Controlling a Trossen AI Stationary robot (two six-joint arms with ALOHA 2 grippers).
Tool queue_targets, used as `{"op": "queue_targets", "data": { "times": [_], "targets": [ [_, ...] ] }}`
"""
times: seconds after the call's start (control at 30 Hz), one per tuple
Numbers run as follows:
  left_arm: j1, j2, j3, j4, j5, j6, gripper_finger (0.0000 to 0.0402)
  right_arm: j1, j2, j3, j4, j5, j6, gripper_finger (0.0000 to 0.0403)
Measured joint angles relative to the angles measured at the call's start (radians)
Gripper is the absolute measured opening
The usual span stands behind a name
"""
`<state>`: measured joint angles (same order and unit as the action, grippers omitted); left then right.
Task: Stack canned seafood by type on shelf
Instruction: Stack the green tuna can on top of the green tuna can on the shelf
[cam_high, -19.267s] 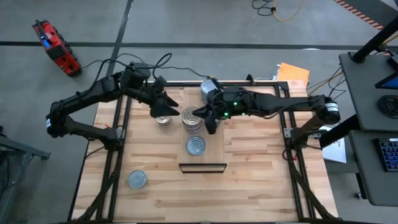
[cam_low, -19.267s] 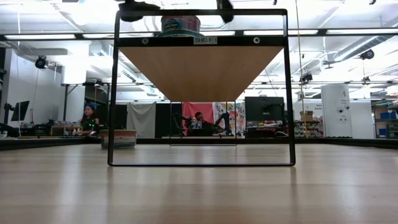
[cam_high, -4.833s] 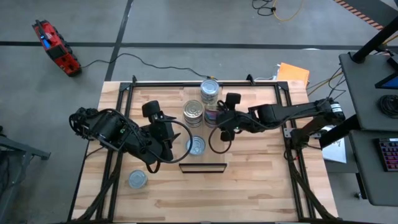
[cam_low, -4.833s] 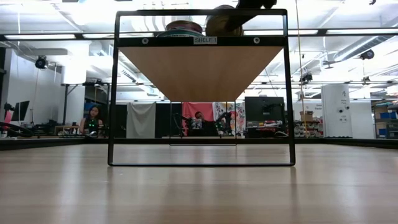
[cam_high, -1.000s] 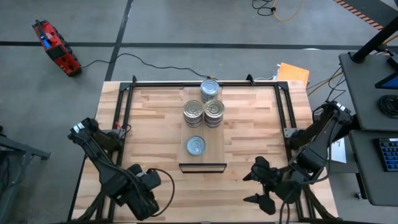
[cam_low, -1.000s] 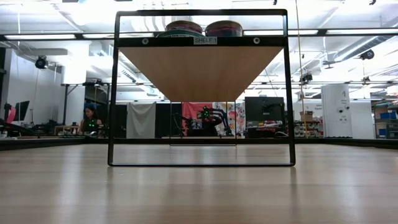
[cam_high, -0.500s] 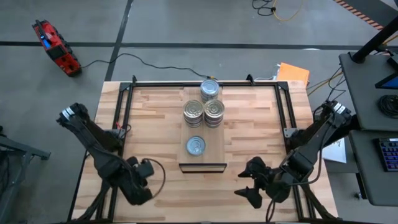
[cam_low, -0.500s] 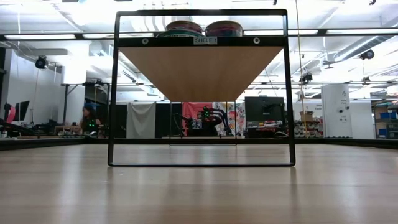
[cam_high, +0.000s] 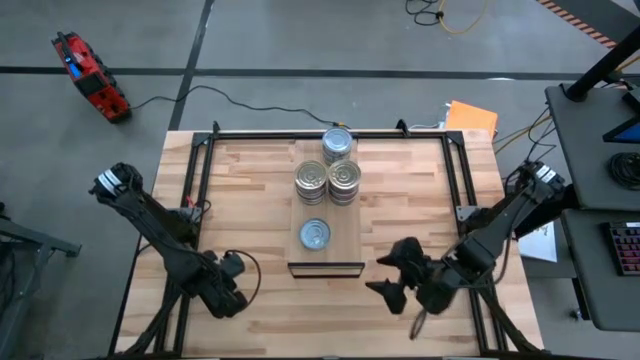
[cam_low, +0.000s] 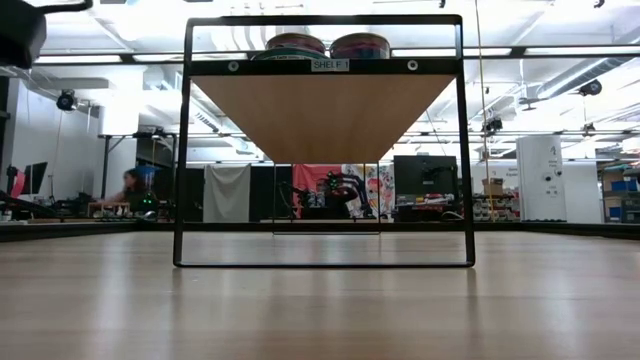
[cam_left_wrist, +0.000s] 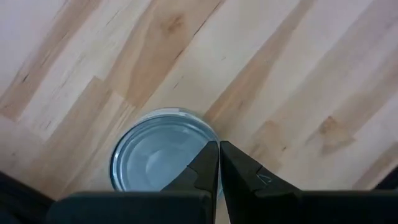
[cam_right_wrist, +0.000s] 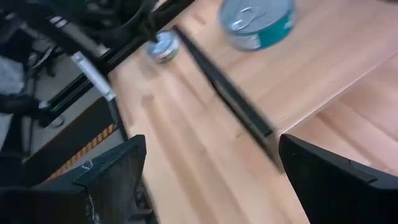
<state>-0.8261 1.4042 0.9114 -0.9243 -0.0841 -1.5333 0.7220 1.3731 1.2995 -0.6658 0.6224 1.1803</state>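
- Left gripper (cam_high: 232, 290) low at desk's (cam_high: 250, 200) front-left, fingers (cam_left_wrist: 205, 165) pressed together, empty, right above a pale blue-topped round tin (cam_left_wrist: 149, 155) on the wood.
- Right gripper (cam_high: 395, 275) front-right of pale wooden plank shelf (cam_high: 345, 240), fingers (cam_right_wrist: 109, 168) spread wide, holding nothing.
- Shelf carries short metal tins: one near front (cam_high: 315, 234), two stacks side by side (cam_high: 328, 180), one stack at back (cam_high: 338, 144).
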Motion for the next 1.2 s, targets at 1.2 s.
{"op": "queue_targets", "data": {
  "times": [1.2],
  "targets": [
    [-0.054, 0.353, 0.158, 0.330, -0.020, 0.040, 0.0000, -0.057, -0.016, 0.000, -0.086, -0.154, -0.040, 0.0274]
  ]
}}
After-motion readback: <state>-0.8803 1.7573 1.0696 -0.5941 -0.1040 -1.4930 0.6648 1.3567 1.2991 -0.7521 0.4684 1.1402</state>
